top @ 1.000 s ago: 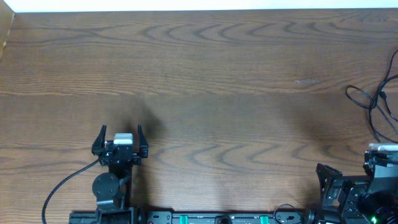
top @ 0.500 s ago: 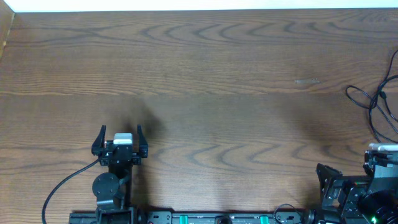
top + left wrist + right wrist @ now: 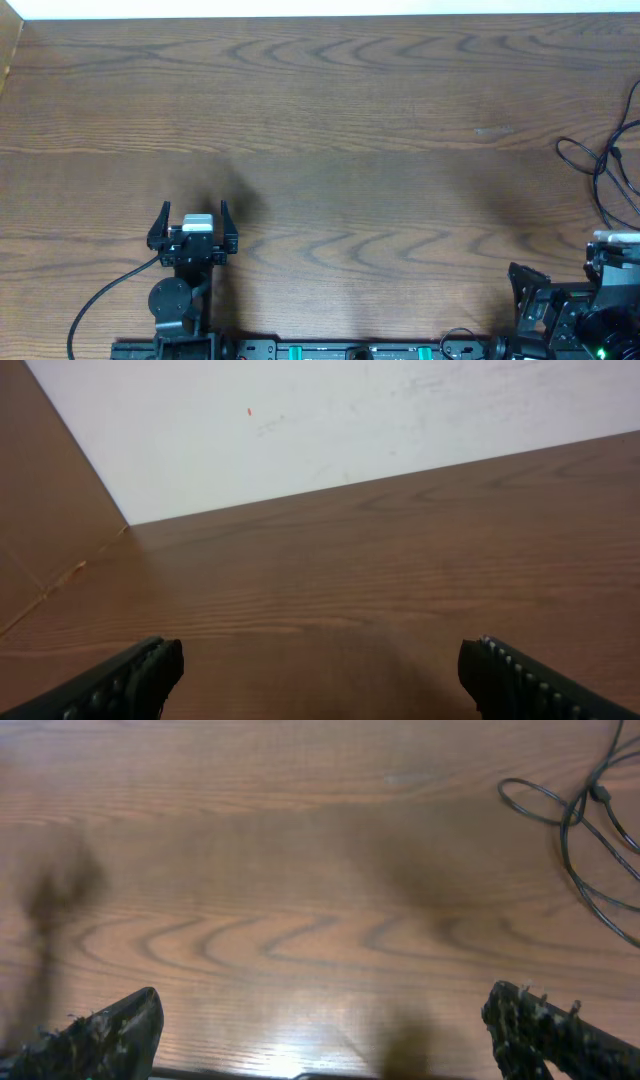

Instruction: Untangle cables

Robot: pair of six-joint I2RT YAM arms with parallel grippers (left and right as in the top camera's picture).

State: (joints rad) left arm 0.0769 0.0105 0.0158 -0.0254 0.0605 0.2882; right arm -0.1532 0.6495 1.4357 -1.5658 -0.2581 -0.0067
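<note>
Cables (image 3: 597, 793) look light and floppy — I'd pinch one strand at their left edge. Right claw (image 3: 325, 1025) and left claw (image 3: 320, 670) both wide, empty.

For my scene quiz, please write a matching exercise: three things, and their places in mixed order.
Things:
1. cables
2. left gripper
3. right gripper

Places:
A. near edge of the table, left part
B. near right corner of the table
C. right edge of the table, in loose loops

Pairs: 1-C; 2-A; 3-B
</note>
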